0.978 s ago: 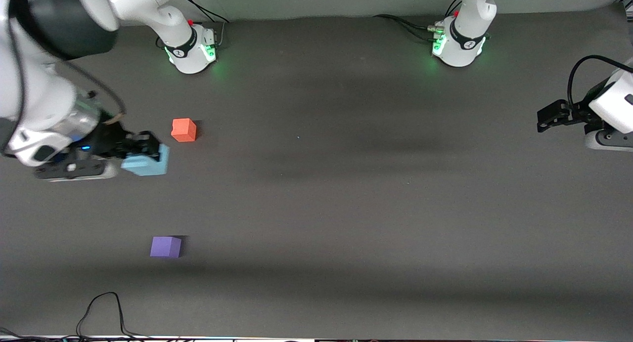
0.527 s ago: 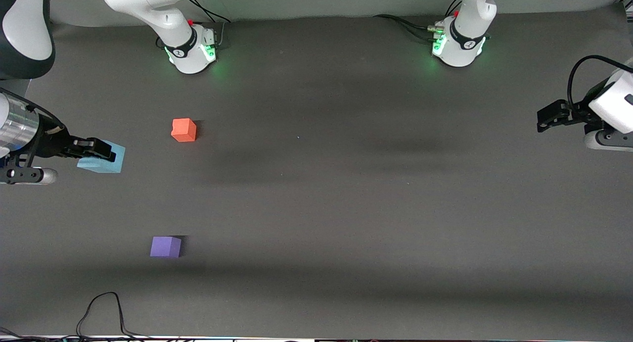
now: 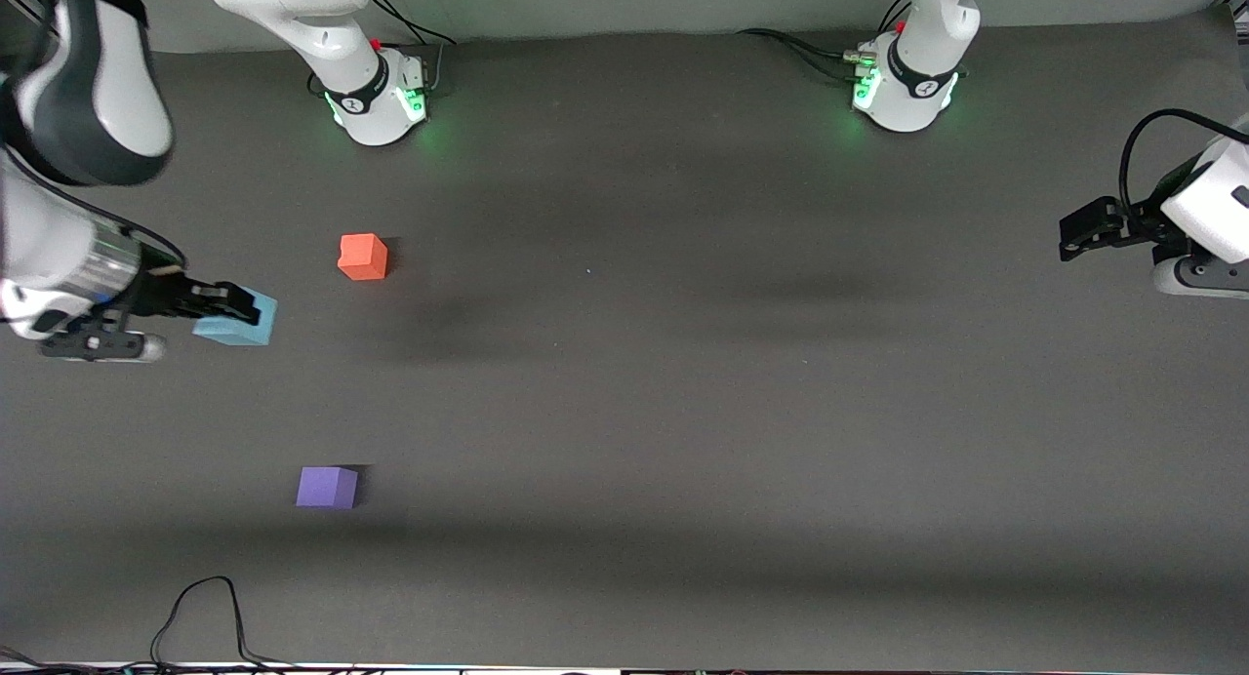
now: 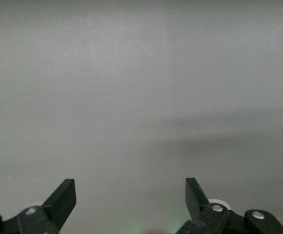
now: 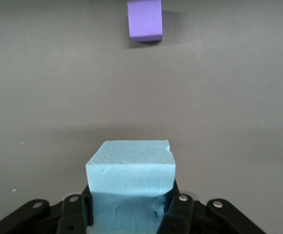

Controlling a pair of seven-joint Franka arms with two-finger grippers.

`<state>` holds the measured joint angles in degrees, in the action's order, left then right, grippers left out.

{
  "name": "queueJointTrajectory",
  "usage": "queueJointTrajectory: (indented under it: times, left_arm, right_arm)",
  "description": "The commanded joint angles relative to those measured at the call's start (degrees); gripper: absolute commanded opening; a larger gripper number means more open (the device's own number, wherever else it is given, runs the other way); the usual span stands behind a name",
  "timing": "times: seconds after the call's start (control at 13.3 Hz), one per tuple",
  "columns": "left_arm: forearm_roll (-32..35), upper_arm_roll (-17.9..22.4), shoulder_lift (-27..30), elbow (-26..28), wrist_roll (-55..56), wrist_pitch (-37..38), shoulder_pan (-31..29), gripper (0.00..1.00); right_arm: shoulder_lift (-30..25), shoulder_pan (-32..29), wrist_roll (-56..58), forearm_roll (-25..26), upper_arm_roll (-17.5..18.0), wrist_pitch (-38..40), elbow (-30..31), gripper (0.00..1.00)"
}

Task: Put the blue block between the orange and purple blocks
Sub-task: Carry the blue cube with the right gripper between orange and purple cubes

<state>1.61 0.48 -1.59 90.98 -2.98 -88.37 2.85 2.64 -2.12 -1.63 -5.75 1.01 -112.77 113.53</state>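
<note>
Two claws are in your views, and only one is loaded. Your right claw (image 3: 234, 309) is clamped on the blue block (image 3: 237, 322), holding it up over the worktop (image 3: 683, 412) at the right arm's end. In the right wrist view the block (image 5: 131, 178) sits squarely between the two black fingers (image 5: 176, 214), its pale textured top face showing a small nick at one corner. The fingers press on two facing sides, and the block's free end sticks out past them.

Out from there, you can see the orange block (image 3: 362, 257) resting on the worktop, farther from the front camera than the purple block (image 3: 327, 487). Both sit toward the right arm's end and are well apart from each other, with bare dark surface between them. The held blue block is over a spot closer to the right arm's end of the worktop than that gap. The right wrist view also shows the purple block (image 5: 144, 20) lying flat, well ahead of the blue one.

Your left claw (image 3: 1078, 234) waits at the left arm's end of the worktop, with its fingers (image 4: 61, 202) spread wide and nothing between them. A black cable (image 3: 195, 616) loops along the worktop's edge nearest the front camera.
</note>
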Motion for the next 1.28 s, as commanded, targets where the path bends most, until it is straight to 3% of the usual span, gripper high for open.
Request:
queueJointTrajectory:
  times: [0.0, 0.15, 0.6, 0.98, 1.05, 1.13, 1.2]
  left_arm:
    - [0.9, 0.3, 1.5, 1.2, -0.8, 0.5, 0.7, 1.00]
    - [0.9, 0.3, 1.5, 1.2, -0.8, 0.5, 0.7, 1.00]
    - [0.9, 0.3, 1.5, 1.3, -0.8, 0.5, 0.8, 1.00]
    - [0.9, 0.3, 1.5, 1.3, -0.8, 0.5, 0.8, 1.00]
    - [0.9, 0.3, 1.5, 1.2, -0.8, 0.5, 0.8, 1.00]
    - [0.9, 0.3, 1.4, 1.2, -0.8, 0.4, 0.8, 1.00]
    - [0.8, 0.3, 1.2, 1.2, -0.8, 0.4, 0.8, 1.00]
  right_arm:
    - [1.0, 0.4, 2.3, 0.7, 0.3, -12.6, 10.7, 0.54]
    - [4.8, 0.4, 4.4, 0.7, 0.3, -19.3, 13.6, 0.54]
    - [15.5, 1.1, 6.9, 0.6, 0.2, -32.4, 14.4, 0.56]
    - [19.2, 1.2, 6.8, 0.6, 0.2, -43.2, 18.2, 0.56]
    - [19.4, 1.2, 6.7, 0.6, 0.2, -43.2, 18.2, 0.66]
    - [18.9, 1.2, 5.9, 0.6, 0.2, -42.8, 18.1, 1.00]
    - [18.0, 1.2, 5.8, 0.6, 0.2, -41.8, 18.0, 1.00]
